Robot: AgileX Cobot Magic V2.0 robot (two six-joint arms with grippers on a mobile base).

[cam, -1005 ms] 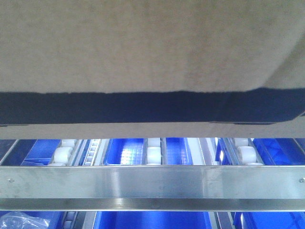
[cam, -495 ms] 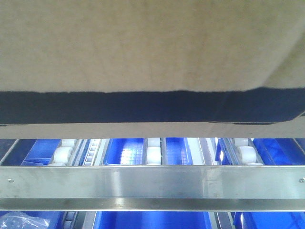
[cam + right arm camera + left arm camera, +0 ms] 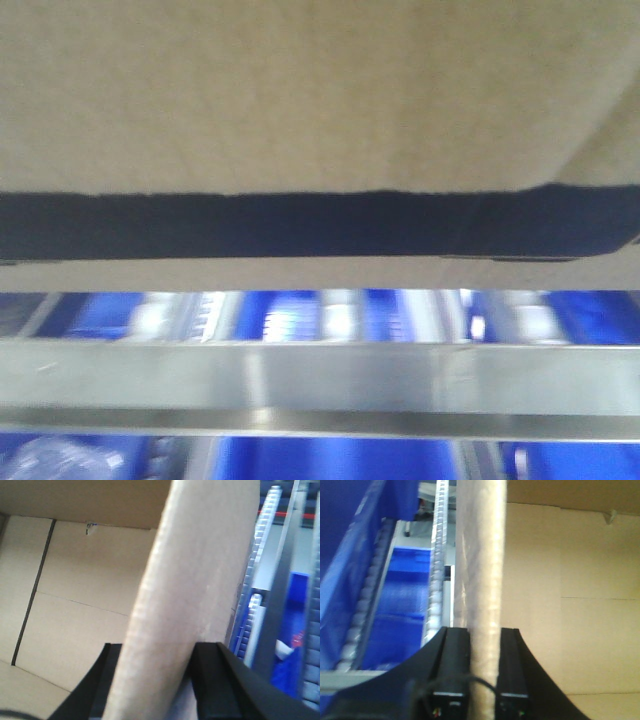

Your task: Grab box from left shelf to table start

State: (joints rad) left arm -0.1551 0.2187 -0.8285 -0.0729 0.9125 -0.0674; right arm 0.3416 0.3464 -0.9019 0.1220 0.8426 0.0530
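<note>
One steady box (image 3: 300,100), newly blurred shelf (image 3: 320,375)

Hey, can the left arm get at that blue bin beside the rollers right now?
Probably not: the left gripper is shut on the box wall, so it would need to let go first. The blue bin itself sits uncovered beside it.

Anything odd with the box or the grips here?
One grip stands out. The box is level above the left shelf, and the left gripper clamps its side wall squarely, but the right gripper holds its wall at a slant. The front view is only blurred.
</note>
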